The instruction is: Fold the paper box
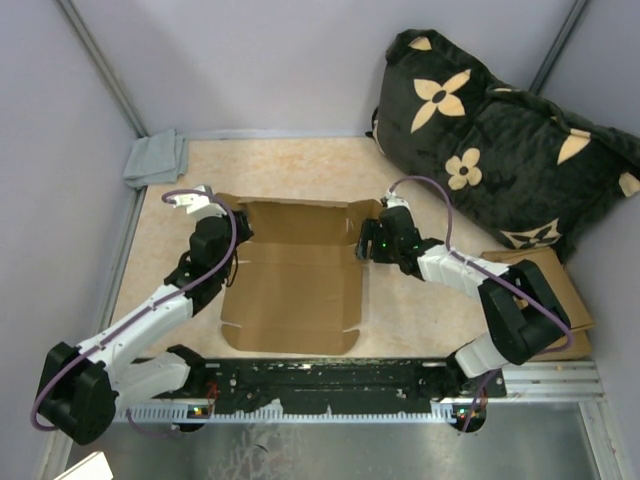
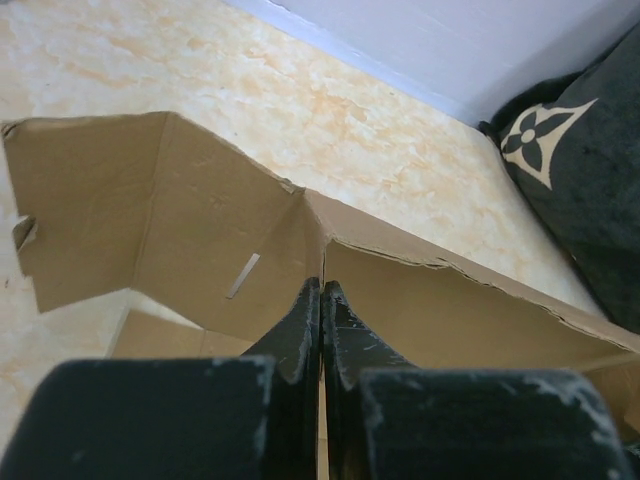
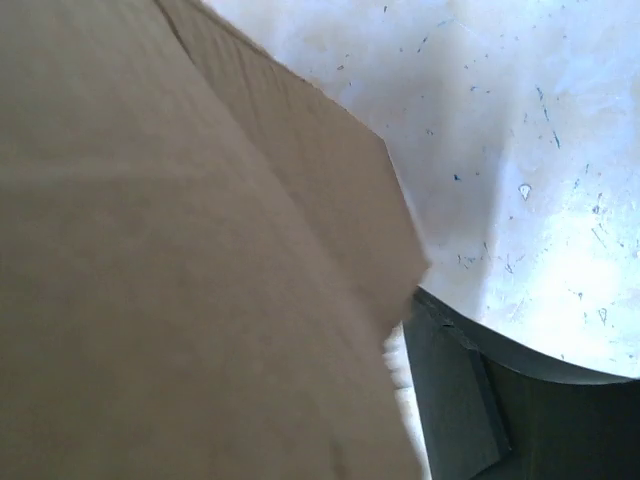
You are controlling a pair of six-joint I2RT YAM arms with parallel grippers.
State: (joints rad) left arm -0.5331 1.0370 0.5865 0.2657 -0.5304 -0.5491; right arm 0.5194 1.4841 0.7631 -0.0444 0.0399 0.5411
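The paper box point(image 1: 295, 285) lies open in the middle of the table, its brown base flat and its rear wall point(image 1: 300, 218) raised. My left gripper point(image 1: 213, 238) is at the box's left rear corner. In the left wrist view it point(image 2: 322, 288) is shut, with its tips on either side of the corner crease of the box point(image 2: 210, 230) and the cardboard pinched between them. My right gripper point(image 1: 369, 243) is at the right rear corner. In the right wrist view the box's cardboard point(image 3: 200, 260) fills most of the frame and hides one finger. The other finger point(image 3: 450, 400) stands well off to the right, so the jaws are open.
A black pillow point(image 1: 500, 140) with tan flowers leans at the back right. A grey cloth point(image 1: 157, 158) lies in the back left corner. A stack of flat brown cardboard pieces point(image 1: 565, 285) sits under the right arm. Walls close off the left, rear and right.
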